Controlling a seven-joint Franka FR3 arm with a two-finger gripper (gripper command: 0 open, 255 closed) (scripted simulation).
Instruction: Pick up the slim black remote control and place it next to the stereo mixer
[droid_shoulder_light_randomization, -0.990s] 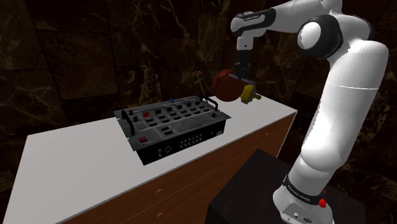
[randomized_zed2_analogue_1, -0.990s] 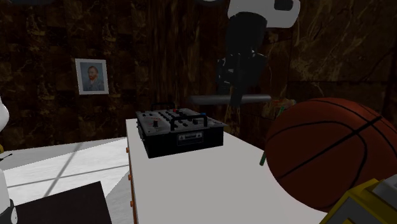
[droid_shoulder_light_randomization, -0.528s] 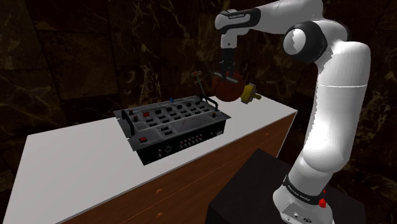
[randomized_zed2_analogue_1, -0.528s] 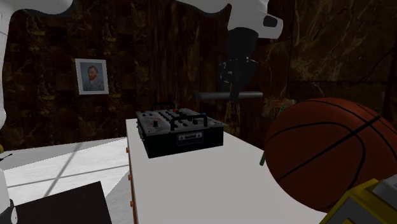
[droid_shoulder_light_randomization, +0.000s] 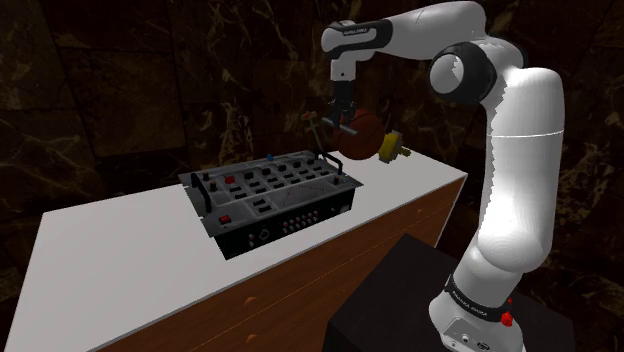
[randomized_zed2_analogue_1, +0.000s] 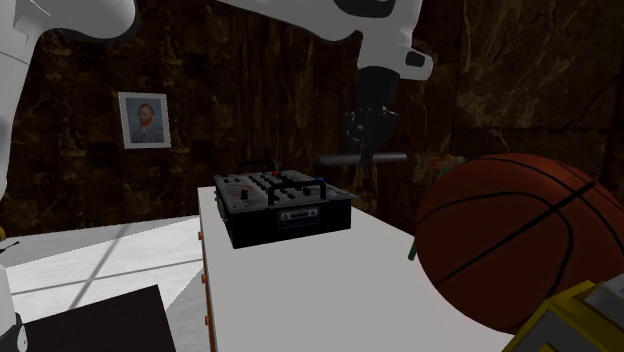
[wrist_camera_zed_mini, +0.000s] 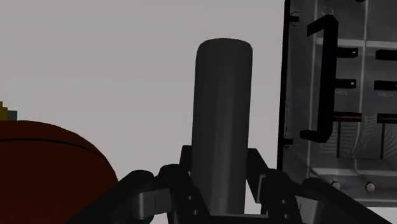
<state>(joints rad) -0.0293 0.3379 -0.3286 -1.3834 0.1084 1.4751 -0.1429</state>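
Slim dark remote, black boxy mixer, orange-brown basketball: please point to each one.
Slim dark remote (wrist_camera_zed_mini: 222, 108): wrist view, middle of its body.
Black boxy mixer (droid_shoulder_light_randomization: 271, 187): shoulder view, centre of top panel.
Orange-brown basketball (randomized_zed2_analogue_1: 520, 240): second exterior view, middle of its surface.

No writing can be read anywhere. The stereo mixer (droid_shoulder_light_randomization: 272, 200) carries small pale markings beside its knobs and sliders, and a light label strip (randomized_zed2_analogue_1: 297, 213) on its front panel, but all are too small to make out; in the wrist view the marks on its face (wrist_camera_zed_mini: 343, 93) are only faint smudges. The dark band (droid_shoulder_light_randomization: 470, 303) round the arm's base, toward 5 o'clock in the shoulder view, has a line of pale lettering that cannot be deciphered, and so does the dark ring (droid_shoulder_light_randomization: 345, 30) at the arm's wrist, toward 12 o'clock.
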